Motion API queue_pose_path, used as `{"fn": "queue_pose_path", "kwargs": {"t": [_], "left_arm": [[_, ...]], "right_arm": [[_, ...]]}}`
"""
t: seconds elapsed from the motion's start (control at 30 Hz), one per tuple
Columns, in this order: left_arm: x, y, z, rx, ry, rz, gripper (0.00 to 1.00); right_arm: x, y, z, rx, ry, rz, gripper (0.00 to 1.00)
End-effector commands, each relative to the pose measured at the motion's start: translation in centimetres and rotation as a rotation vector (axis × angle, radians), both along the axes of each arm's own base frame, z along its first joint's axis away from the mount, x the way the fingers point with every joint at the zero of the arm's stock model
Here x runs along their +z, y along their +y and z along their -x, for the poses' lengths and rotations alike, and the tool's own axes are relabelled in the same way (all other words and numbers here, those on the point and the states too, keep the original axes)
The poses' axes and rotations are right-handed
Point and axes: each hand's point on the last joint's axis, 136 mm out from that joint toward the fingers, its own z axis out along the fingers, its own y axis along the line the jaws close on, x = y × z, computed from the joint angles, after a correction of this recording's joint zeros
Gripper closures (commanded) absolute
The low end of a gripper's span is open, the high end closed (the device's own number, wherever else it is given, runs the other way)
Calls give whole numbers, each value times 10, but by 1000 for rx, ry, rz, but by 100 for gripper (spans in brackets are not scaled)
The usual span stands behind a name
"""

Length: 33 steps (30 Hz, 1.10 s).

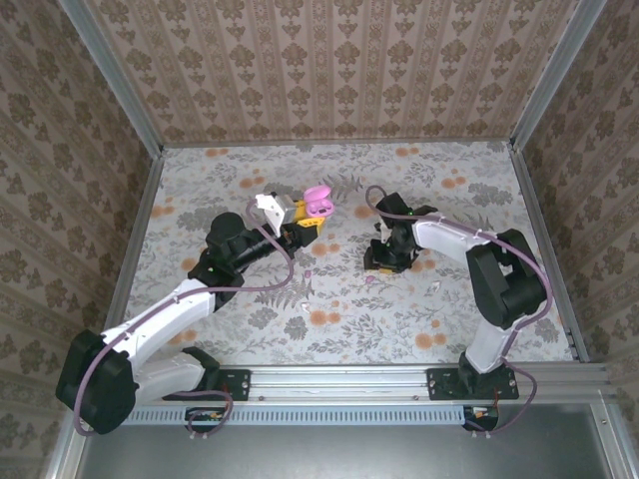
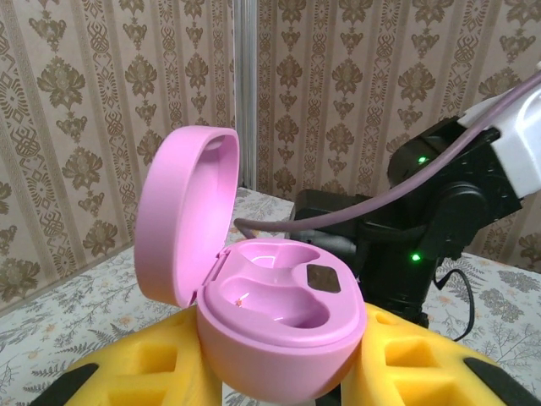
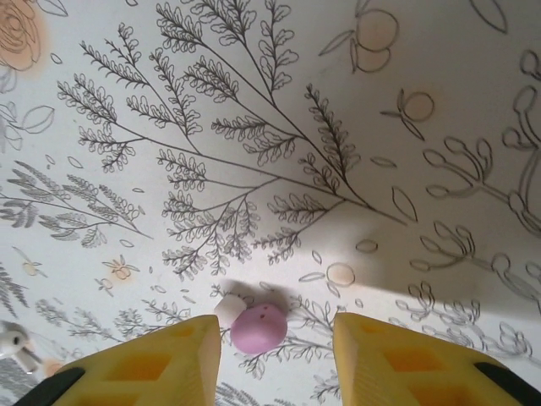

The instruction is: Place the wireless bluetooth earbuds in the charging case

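While the left fingers [image 2: 144, 372] clamp the pink charging case [image 2: 283, 334] from both sides and hold it above the worktop [image 3: 279, 110], its lid [image 2: 182, 216] swung open toward the left of the frame, the right fingers [image 3: 161, 359] stand spread apart and empty, pointing down over the pink earbud [image 3: 260, 328]. That bud lies on the worktop at the bottom centre of the right wrist view, in the gap between the two yellow fingers and slightly nearer the one on the left of the frame; neither appears to touch it. Its long axis runs nearly across the gap with a slight tilt, the white tip pointing to the upper left and the rounded pink body to the lower right. A straight close would probably squeeze it end to end.

A white earbud [image 3: 12, 342] sits at the lower left edge of that view, well apart.

From above, the case [image 1: 319, 203] hangs up and left of centre, and the right arm is plainly the nearer one to the pink bud. Both wells in the case look empty.
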Motion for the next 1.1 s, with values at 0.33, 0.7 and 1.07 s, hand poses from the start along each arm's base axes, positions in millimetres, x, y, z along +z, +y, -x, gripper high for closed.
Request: {"fn": "queue_pose_path", "kwargs": {"t": [0.33,0.7,1.07], "left_arm": [[20,1,2,0,-63,33,66],[20,0,0,2,-57,32,66],[20,1,-1,7,-54,33,66]], "right_arm": [[-6,12,21,-62,75,-50,61],[-13,13,25,-69,100,-35,61],[-20,22,22,-34,101,-28,66]]}}
